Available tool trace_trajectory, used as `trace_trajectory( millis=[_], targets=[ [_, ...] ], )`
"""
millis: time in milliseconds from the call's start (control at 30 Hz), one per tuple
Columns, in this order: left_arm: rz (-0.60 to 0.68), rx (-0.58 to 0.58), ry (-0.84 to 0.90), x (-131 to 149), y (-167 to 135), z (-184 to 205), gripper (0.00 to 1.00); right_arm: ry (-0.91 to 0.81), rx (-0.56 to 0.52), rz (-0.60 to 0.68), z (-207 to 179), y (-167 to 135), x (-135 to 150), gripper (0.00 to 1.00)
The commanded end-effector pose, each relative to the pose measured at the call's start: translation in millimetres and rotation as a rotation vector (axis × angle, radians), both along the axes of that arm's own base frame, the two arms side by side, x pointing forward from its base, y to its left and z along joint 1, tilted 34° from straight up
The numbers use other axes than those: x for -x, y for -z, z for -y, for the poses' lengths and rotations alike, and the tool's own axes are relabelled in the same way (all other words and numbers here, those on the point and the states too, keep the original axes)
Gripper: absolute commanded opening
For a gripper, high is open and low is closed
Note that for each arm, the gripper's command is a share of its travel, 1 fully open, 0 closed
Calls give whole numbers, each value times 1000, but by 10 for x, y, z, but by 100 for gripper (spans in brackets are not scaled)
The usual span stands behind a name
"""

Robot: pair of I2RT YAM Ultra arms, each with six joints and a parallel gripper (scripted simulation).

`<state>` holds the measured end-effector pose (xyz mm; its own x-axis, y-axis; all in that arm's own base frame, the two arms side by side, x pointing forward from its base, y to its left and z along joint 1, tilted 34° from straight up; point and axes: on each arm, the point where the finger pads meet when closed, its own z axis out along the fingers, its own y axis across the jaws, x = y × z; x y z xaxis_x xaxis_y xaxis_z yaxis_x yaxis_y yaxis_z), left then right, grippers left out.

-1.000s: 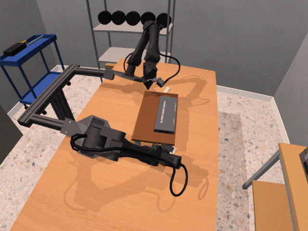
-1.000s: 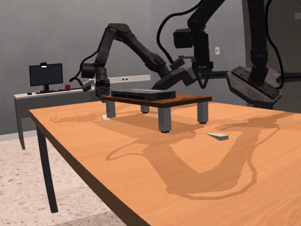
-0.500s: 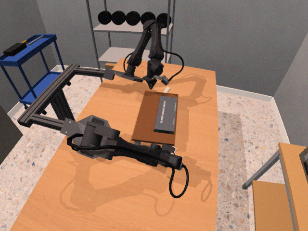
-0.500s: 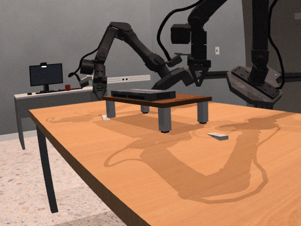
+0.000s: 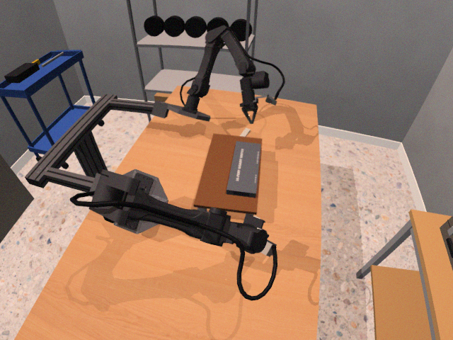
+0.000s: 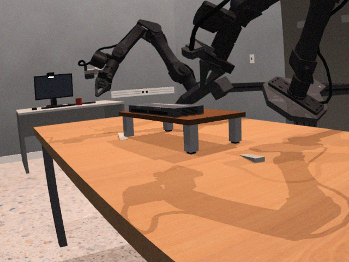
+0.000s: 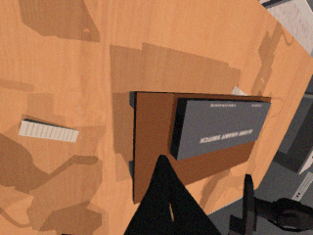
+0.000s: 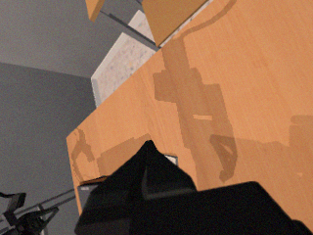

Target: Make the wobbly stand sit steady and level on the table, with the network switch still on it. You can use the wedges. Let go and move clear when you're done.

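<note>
Both the left gripper [image 5: 250, 118] [image 6: 205, 81] [image 7: 161, 159] and the right gripper [image 6: 102, 88] [image 8: 150, 145] are narrow, fingers together and empty, above the worktop [image 5: 285, 227] [image 6: 112, 174] [image 7: 68, 64] [image 8: 264, 69]. The network switch [image 5: 244, 168] [image 6: 183, 111] [image 7: 222, 127] lies on the stand [image 5: 214, 168] [image 6: 218, 114] [image 7: 153, 142]; seen from the top, one wedge [image 5: 245, 132] [image 6: 254, 158] [image 7: 48, 131] sits beyond its far edge, another wedge [image 6: 122, 136] [image 7: 239, 91] [image 8: 171, 160] near the right gripper.

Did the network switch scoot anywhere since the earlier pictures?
No, the network switch looks unmoved against the table's edge.
</note>
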<state>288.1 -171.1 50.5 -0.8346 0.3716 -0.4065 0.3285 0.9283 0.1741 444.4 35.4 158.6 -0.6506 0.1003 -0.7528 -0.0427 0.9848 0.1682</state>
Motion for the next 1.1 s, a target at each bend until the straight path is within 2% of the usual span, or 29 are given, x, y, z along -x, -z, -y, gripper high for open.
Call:
trace_trajectory(
  millis=[0,133,233,333,567,600,800,900,1067],
  targets=[
    [170,198,18,-480,-558,260,0,5,38,212,82,-729,-121,0],
    [292,281,-19,-770,-980,93,0,-15,51,302,2,-1062,-60,0],
    [392,333,-42,-943,-1329,-64,0,16,70,366,129,-1305,-16,0],
    [414,342,-47,-993,-1391,-104,0,-1,70,367,62,-1289,0,0],
    [683,421,-89,-1216,-2343,-572,0,50,106,536,234,-1932,178,0],
    [702,420,-95,-1221,-2384,-644,0,44,107,555,204,-2001,210,0],
    [913,430,-110,-1197,-3079,-1056,0,63,131,658,251,-2359,402,0],
    [935,426,-112,-1208,-3139,-1113,0,60,133,667,243,-2385,411,0],
    [1140,402,-121,-980,-3819,-1464,0,89,151,777,308,-2783,644,0]
  ],
)
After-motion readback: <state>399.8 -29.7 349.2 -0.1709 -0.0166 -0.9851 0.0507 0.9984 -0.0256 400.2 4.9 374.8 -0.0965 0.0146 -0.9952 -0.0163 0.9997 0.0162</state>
